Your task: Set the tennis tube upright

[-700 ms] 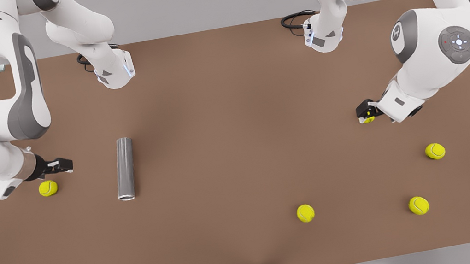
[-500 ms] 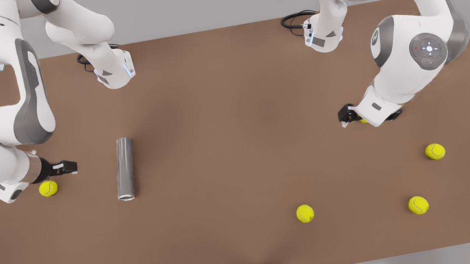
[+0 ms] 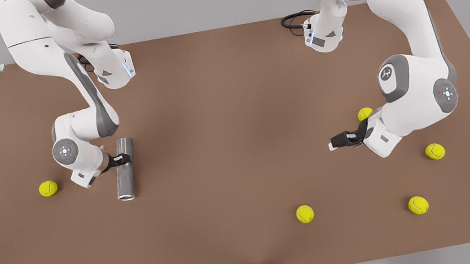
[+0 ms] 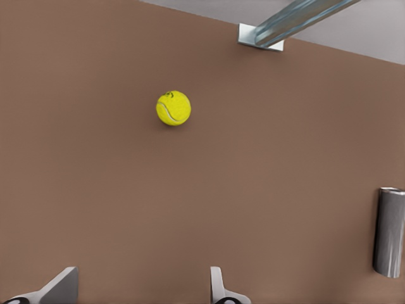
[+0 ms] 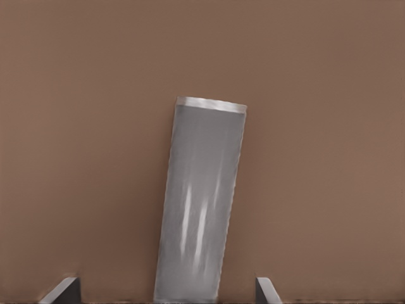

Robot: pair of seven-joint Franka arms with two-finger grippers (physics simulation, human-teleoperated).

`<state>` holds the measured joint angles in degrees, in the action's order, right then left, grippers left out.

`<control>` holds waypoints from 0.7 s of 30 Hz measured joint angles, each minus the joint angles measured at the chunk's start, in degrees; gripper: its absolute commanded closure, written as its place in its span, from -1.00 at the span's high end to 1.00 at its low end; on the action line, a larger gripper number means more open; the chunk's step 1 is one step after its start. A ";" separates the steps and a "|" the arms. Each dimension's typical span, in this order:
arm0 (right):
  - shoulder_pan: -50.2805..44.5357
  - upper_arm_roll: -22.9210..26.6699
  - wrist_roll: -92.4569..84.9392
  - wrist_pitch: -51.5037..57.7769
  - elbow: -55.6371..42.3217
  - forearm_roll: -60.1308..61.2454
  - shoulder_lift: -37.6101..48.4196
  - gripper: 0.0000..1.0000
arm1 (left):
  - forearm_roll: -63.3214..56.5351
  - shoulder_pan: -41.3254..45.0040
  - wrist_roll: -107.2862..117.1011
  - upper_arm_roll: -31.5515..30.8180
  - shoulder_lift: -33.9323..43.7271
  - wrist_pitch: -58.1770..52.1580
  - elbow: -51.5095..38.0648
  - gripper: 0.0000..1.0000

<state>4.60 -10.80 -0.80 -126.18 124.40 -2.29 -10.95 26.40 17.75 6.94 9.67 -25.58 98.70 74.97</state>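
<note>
Our right pincer (image 3: 123,159) sits over the tennis tube (image 3: 125,182). In the right wrist view its fingers (image 5: 63,290) stand wide apart, one on either side of the grey cylinder with a gap on both sides. They straddle the tube and are not clamped on anything. The tube lies flat on the brown counter (image 3: 212,107), toward the front view's left, with its lighter rimmed end pointing toward the near edge.

We judge this to be the reach-and-grasp step, with the pincer placed but the grip not yet made. The next move calls for closing squarely across the tube's width. After that comes a lift and a tip that brings one end down onto the counter. The smooth round wall may roll or slip if the fingers meet it off-centre.

Our left pincer (image 3: 334,145) waits well away on the front view's right, hovering over bare counter. Its fingers (image 4: 218,291) are apart and hold nothing. A tennis ball (image 4: 173,107) lies ahead of it, with others scattered nearby.
</note>
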 measured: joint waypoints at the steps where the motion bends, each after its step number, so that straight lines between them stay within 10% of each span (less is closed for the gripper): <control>1: -0.31 -0.01 0.01 -1.42 1.20 0.00 1.13 1.00 | 0.04 0.00 0.00 0.00 -0.08 0.00 0.16 0.99; 21: 2.61 -0.19 0.09 -17.68 10.32 5.36 -5.55 1.00 | -4.66 -1.14 0.09 0.26 0.10 -4.40 0.26 0.99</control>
<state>7.21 -10.98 -0.71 -143.86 134.72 3.07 -16.50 21.74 16.61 7.04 9.93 -25.49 94.31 75.24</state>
